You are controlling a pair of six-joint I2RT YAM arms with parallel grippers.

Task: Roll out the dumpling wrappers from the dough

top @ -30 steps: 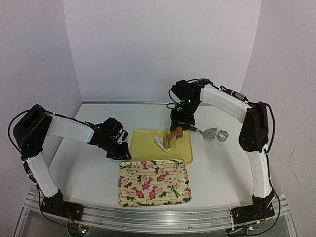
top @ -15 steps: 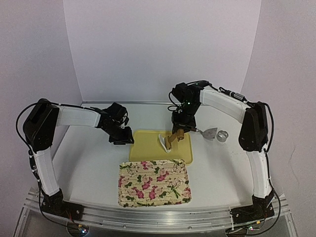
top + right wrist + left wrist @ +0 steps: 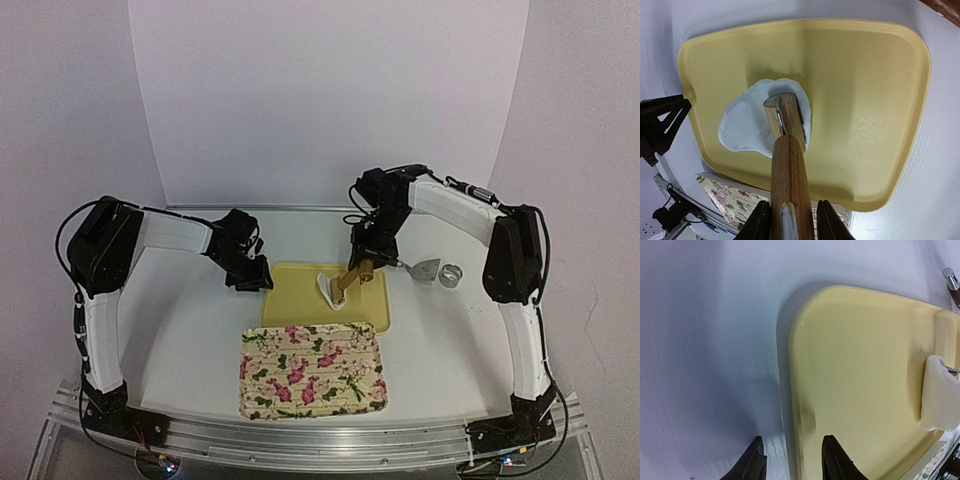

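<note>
A flattened white sheet of dough (image 3: pixel 742 125) lies on the yellow tray (image 3: pixel 865 100), also seen from above as dough (image 3: pixel 326 286) on the tray (image 3: pixel 290 300). My right gripper (image 3: pixel 790 220) is shut on the handle of a wooden rolling pin (image 3: pixel 789 170), whose roller end rests on the dough's right part. From above, this gripper (image 3: pixel 362 262) hangs over the tray's back right. My left gripper (image 3: pixel 792 462) is open, its fingers straddling the yellow tray's left rim (image 3: pixel 792 390) without gripping it; from above it (image 3: pixel 252 278) sits at that rim. No cut dumpling wrappers are in view.
A floral tray (image 3: pixel 310 368) lies in front of the yellow one, its corner (image 3: pixel 730 200) showing in the right wrist view. A metal ring cutter (image 3: pixel 451 275) and a metal scraper (image 3: pixel 427 268) lie to the right of the yellow tray.
My left gripper has moved back from the floral tray's corner to the yellow tray's left rim, and its jaws have opened. The right gripper and rolling pin have barely shifted.
</note>
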